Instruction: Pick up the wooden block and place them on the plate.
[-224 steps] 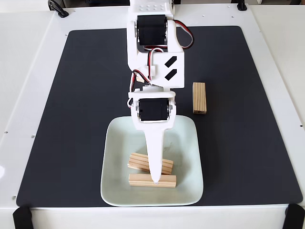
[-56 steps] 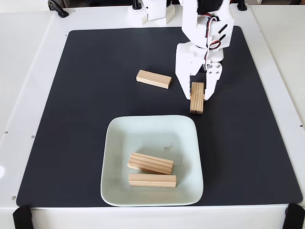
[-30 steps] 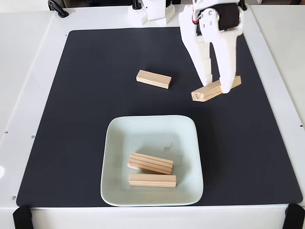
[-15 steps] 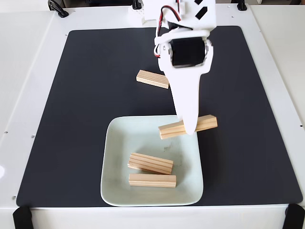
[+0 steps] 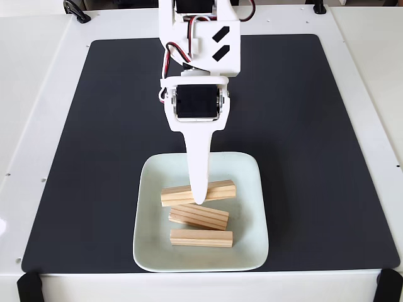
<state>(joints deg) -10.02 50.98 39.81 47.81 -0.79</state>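
**Third block held over the plate**

In the fixed view the white arm reaches down from the top edge, and its jaws (image 5: 199, 200) pinch a wooden block (image 5: 217, 189) near its middle. That held block lies almost crosswise, its right end tipped slightly upward, over the upper half of the plate (image 5: 251, 242). Whether it touches the plate or hangs just above it cannot be told from this angle. The long white finger (image 5: 199, 163) covers the block's centre.

Two more wooden blocks rest inside the plate: one slanted (image 5: 198, 216), just below the held block, and one lying level (image 5: 201, 238), close beneath that, near the plate's lower rim.

The plate sits on a black mat (image 5: 94, 138) at its lower middle. The mat covers most of the white surface (image 5: 34, 82).
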